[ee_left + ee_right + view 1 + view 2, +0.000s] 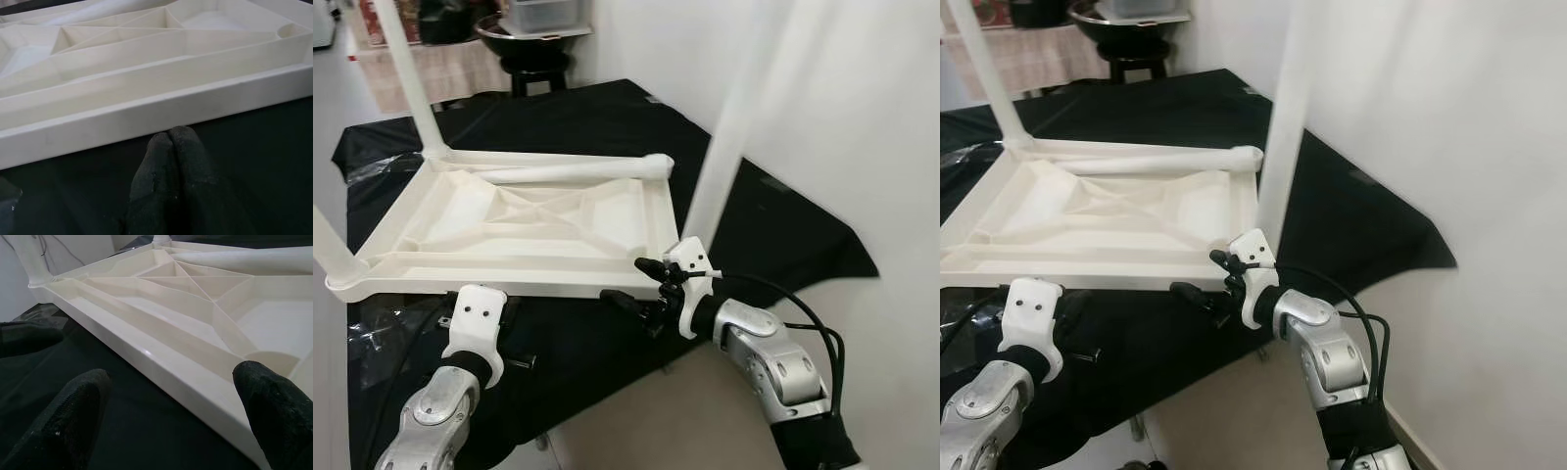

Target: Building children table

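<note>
A white children's table top [524, 220] lies upside down on a black cloth [607, 117]. Three white legs stand up from its corners: one at the far left [411, 78], one at the near left [333, 250], one at the near right [729, 137]. A loose white leg [578, 172] lies across the far rim. My right gripper [634, 282] is open at the near right corner, its fingers [274, 406] just off the near rim [161, 367]. My left gripper [169, 142] is shut and empty, moving just above the cloth in front of the near rim [146, 115]; its arm [475, 323] is below that rim.
A white wall [862, 117] runs close along the right. The cloth's edge drops to a beige floor [685, 411] near my arms. A black stool with a dark bowl [533, 44] stands at the back. Crumpled clear plastic [372, 166] lies at the far left.
</note>
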You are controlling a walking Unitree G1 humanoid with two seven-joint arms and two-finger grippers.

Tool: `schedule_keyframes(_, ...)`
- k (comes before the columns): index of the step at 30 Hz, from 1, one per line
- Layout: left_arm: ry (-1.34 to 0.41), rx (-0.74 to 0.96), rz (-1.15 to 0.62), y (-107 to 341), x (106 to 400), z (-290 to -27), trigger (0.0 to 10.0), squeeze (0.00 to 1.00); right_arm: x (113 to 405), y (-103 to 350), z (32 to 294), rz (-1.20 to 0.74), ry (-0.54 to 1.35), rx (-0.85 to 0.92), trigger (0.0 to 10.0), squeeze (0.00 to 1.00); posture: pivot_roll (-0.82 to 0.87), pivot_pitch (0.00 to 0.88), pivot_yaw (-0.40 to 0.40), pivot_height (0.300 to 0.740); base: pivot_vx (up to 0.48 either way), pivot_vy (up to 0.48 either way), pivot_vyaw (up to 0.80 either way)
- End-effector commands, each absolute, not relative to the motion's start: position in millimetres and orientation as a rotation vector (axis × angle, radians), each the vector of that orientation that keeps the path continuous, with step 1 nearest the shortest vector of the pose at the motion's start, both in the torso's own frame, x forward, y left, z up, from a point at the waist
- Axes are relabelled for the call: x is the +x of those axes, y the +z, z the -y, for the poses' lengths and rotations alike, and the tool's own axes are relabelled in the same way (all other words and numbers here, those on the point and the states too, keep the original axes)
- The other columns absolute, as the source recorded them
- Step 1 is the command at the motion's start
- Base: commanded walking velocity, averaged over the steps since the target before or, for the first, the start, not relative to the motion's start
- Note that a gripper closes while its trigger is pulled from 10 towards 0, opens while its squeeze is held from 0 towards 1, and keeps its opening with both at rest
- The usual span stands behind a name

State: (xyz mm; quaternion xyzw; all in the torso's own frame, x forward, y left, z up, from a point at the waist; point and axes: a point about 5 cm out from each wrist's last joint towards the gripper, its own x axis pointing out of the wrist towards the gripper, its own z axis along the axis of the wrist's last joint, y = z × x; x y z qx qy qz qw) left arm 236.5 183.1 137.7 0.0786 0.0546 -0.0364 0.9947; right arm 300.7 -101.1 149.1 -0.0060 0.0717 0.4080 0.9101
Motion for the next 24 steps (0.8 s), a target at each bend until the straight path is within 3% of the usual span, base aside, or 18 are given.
schedule_keyframes(1,-0.073,0.167,-0.135,132.9,235.3,-183.6,10.0,0.0,301.9,145.9,102.9,-0.157,0.824,-0.006,10.0,0.0,0.01,0.076,-0.022,0.74,-0.255,0.0,0.0)
schedule_keyframes(8,-0.076,0.166,-0.134,133.1,236.3,-183.1,10.0,0.0,303.0,142.1,103.4,-0.175,0.804,-0.004,10.0,0.0,0.01,0.074,-0.023,0.74,-0.252,0.0,0.0)
schedule_keyframes(16,-0.118,0.143,-0.118,134.0,234.6,-183.1,10.0,0.0,303.0,140.9,104.9,-0.167,0.79,0.034,10.0,0.0,0.01,0.071,-0.024,0.74,0.0,0.0,0.0)
schedule_keyframes(24,-0.13,0.13,-0.115,133.8,236.7,-174.9,10.0,0.0,300.4,137.9,102.8,-0.16,0.81,-0.035,10.0,0.0,0.01,0.066,-0.026,0.74,0.0,0.0,0.8)
